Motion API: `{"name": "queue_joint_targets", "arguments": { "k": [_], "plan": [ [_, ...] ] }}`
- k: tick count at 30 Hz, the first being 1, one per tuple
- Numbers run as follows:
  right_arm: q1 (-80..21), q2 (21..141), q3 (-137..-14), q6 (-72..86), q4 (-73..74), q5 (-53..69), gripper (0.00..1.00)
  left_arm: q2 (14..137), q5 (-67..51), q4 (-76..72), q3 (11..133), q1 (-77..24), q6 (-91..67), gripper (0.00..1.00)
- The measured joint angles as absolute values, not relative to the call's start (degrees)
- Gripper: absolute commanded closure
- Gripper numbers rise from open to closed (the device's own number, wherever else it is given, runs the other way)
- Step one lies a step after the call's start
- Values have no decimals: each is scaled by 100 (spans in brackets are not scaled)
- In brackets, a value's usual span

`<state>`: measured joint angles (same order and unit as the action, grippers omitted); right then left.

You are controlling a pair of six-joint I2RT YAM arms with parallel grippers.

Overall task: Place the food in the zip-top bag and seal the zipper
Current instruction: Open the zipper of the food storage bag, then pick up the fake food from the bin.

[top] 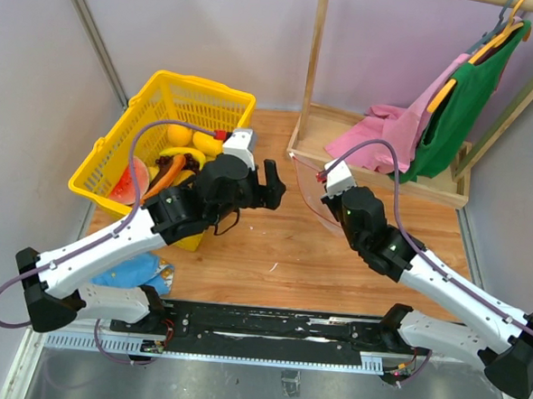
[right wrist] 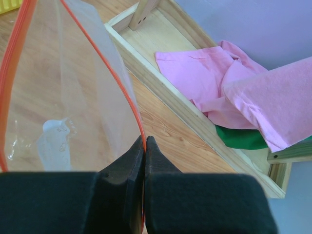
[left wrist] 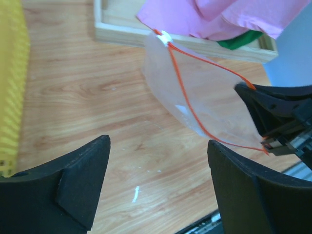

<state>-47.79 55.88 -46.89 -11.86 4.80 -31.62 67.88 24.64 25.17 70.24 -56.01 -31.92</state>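
- The right hand [right wrist: 145, 140] has its fingers pinched together on the red zipper [left wrist: 183, 83] at the rim of the zip-top bag [left wrist: 204, 97]. It holds the bag up off the wooden surface [top: 282, 246], right of centre in the top view.
- In the left wrist view the bag's mouth gapes open in a leaf shape. The white slider [left wrist: 164, 37] sits at the far end of the mouth, near the top of that frame.
- Nothing shows inside the bag apart from its pale label patch [right wrist: 54, 134].
- The left hand [left wrist: 158, 161] is spread wide and carries nothing. It hangs mid-frame in the top view, between the yellow basket [top: 205, 87] and the bag, with its fingers pointing at the open mouth.
- The food [top: 174, 158] lies piled in the basket at the upper left of the top view, well apart from the bag.
- By my reading, the filling step has barely started: the bag is presented but no piece is in it.
- The next move probably calls for the left hand to turn to the basket, close on one loose piece and carry it over the mouth.
- The right hand would need to keep the rim steady, as the thin plastic is likely to sag or fold shut.
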Motion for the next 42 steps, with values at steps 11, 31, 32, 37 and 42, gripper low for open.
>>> {"name": "queue_joint_targets", "arguments": {
  "k": [11,31,32,37,42],
  "plan": [
    [-4779,5627,-4689,-1310,482,-3216,99,6272,2991,3793,7288,-4244,-2414,12],
    [-4779,5706,-4692,-1326,506,-3105,99,7752,2477,3857,7295,-1347,-615,17],
    [-4779,5710,-4692,-1326,506,-3098,99,7911,2458,3813,7299,-1326,-578,19],
    [-4779,5743,-4692,-1323,504,-3072,99,8908,2410,3697,7500,-1135,-429,23],
    [-4779,5760,-4692,-1323,502,-3044,99,9620,2491,3691,7852,-974,-336,26]
  ]
}}
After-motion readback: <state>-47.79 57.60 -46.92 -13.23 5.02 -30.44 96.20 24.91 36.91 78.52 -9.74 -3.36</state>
